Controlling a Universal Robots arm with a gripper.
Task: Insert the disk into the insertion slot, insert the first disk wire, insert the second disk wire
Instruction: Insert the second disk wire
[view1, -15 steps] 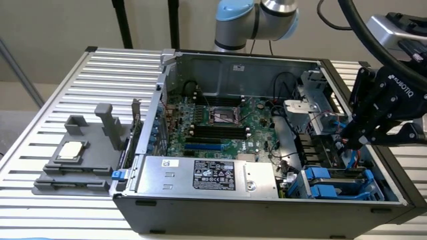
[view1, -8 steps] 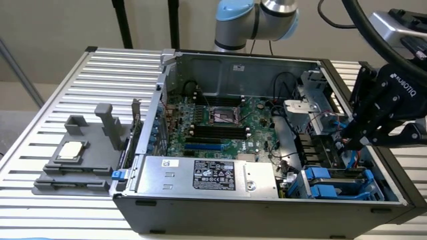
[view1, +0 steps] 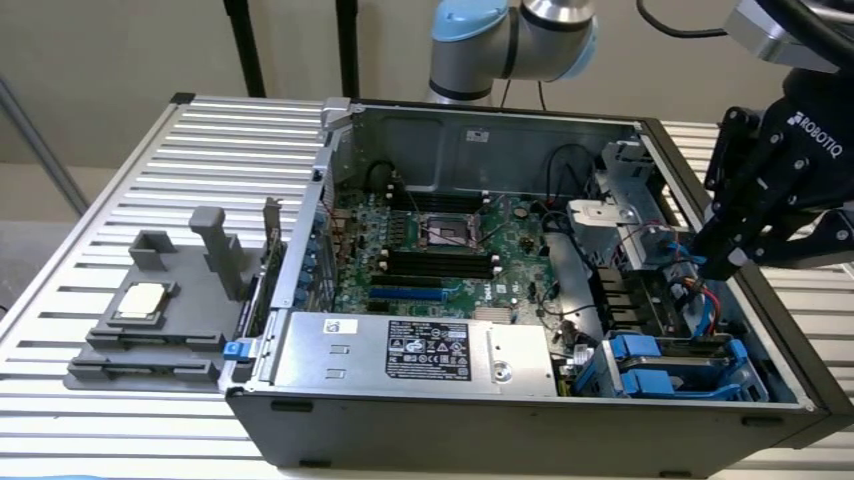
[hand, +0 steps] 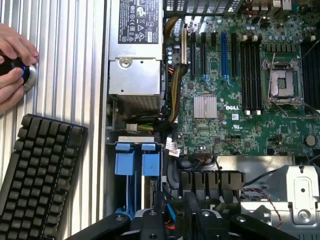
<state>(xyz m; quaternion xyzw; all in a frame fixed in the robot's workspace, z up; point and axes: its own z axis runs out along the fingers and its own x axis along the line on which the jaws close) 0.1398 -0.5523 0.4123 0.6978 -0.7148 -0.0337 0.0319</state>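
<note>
Item: my tool (view1: 714, 265), part open, hangs by the blue and red wires (view1: 703, 305) inside the case (view1: 534, 425); the disk (view1: 665, 382) apparently sits near it, lower down in the insertion slot (view1: 741, 365) at the corner beside the power supply (view1: 414, 350), long axis along that wall.

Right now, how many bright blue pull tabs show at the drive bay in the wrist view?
2, side by side: one blue tab nearer the case wall, the other nearer the motherboard. More may be hidden.
</note>
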